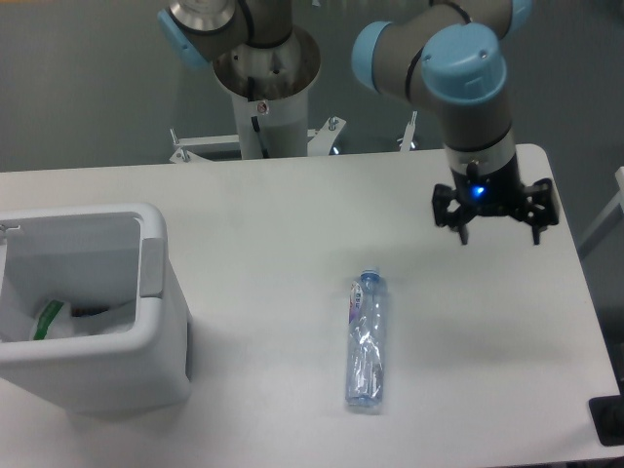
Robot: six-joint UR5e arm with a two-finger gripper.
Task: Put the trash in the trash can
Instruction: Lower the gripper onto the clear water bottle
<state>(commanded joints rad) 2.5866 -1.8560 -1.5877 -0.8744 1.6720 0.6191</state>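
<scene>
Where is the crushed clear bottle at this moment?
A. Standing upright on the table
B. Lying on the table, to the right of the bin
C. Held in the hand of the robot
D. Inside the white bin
B: the bottle lies flat on the table, apart from the bin, while the open hand hangs empty above the table, farther right.

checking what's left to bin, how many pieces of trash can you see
2: a crumpled wrapper already inside the white trash can at left, and a crushed clear bottle lying on the table. More could be hidden deeper in the can.
</scene>
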